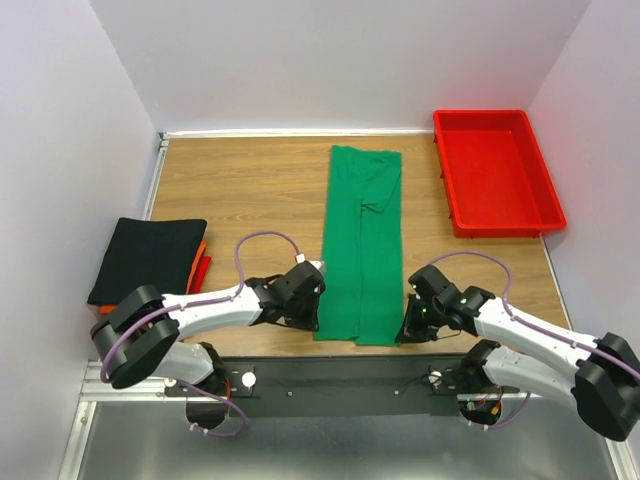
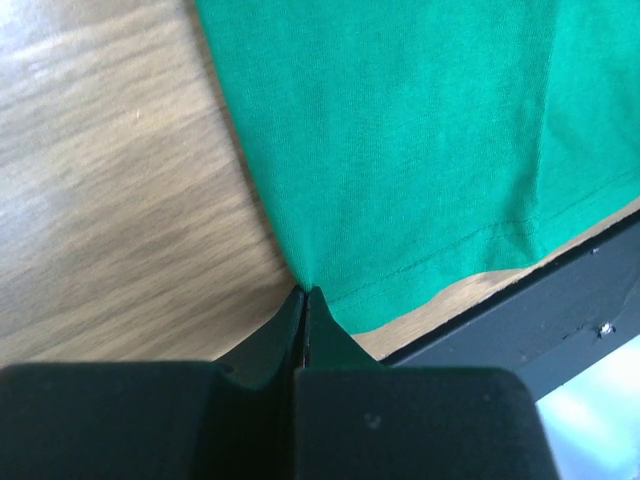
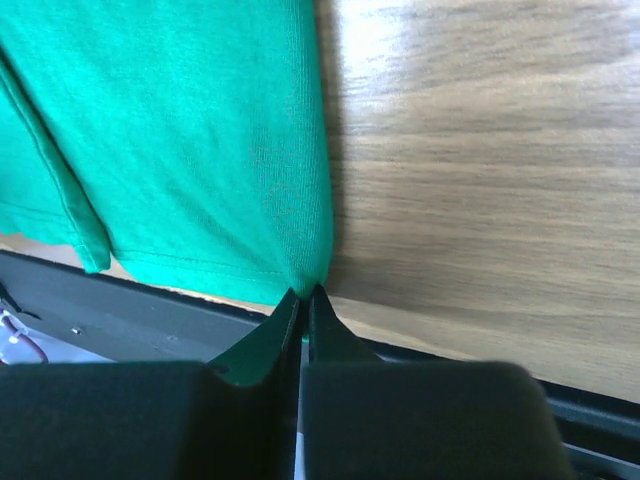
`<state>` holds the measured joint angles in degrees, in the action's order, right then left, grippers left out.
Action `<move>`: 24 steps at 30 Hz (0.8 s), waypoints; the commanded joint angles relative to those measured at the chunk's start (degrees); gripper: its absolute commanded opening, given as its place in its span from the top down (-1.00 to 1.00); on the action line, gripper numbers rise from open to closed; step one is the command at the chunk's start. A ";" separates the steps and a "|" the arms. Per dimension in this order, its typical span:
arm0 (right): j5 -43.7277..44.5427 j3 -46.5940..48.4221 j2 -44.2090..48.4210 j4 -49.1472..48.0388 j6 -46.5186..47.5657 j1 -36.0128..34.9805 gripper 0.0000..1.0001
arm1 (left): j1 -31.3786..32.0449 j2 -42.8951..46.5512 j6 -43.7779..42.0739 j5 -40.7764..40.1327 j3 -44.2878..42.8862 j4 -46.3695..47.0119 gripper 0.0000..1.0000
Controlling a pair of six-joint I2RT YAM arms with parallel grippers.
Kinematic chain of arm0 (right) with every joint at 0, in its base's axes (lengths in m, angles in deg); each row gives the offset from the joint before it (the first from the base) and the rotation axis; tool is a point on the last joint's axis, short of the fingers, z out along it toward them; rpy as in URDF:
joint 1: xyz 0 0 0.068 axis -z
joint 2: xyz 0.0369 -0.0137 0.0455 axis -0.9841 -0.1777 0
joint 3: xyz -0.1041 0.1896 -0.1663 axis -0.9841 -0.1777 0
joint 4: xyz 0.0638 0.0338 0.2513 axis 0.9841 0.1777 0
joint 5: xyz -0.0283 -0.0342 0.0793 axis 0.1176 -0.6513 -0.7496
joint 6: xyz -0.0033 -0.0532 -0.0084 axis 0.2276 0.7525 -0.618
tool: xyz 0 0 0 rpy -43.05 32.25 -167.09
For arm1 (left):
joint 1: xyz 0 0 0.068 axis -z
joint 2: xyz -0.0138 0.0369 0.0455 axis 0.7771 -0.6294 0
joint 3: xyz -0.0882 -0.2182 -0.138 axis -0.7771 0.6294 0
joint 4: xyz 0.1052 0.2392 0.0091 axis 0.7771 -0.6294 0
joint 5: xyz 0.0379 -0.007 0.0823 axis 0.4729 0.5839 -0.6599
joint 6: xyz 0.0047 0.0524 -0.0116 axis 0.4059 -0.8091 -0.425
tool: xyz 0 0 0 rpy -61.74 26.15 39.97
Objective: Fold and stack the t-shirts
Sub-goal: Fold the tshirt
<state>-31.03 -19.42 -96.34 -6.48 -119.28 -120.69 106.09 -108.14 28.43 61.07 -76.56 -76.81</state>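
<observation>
no readable text, no labels, no brands, no numbers, no signs

Probably robot lab cell: plain white walls (image 1: 330, 60) boxing in wooden table (image 1: 240, 180).

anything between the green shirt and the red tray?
Nothing. In the top view, only bare wooden table separates the green t-shirt from the red tray; the two lie apart.

Wears white shells (image 1: 215, 308) over black joints (image 1: 288, 294), trails purple cables (image 1: 268, 234), tapers to black left claw (image 2: 303, 292) and right claw (image 3: 303, 293).
</observation>
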 commanded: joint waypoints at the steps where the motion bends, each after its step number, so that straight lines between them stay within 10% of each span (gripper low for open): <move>1: 1.71 -1.23 3.58 4.13 -1.22 -0.56 0.83 | -0.16 1.29 1.00 1.42 2.32 -4.16 0.95; 10: 1.19 -0.36 5.18 4.67 -1.14 -0.47 0.80 | -0.16 3.23 1.62 1.95 2.85 -3.82 0.98; 18: 2.15 1.41 6.67 6.16 -0.52 -0.47 0.00 | -0.16 7.71 2.14 -0.68 0.39 -7.58 -0.02; 24: 3.56 0.18 7.73 7.57 -1.84 -0.47 -0.01 | -0.16 7.80 4.87 -0.51 2.05 -8.83 -0.06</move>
<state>-30.31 -19.07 -89.30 -1.12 -119.93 -120.71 106.09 -101.10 31.43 61.55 -75.31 -83.91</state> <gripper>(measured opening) 0.507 0.535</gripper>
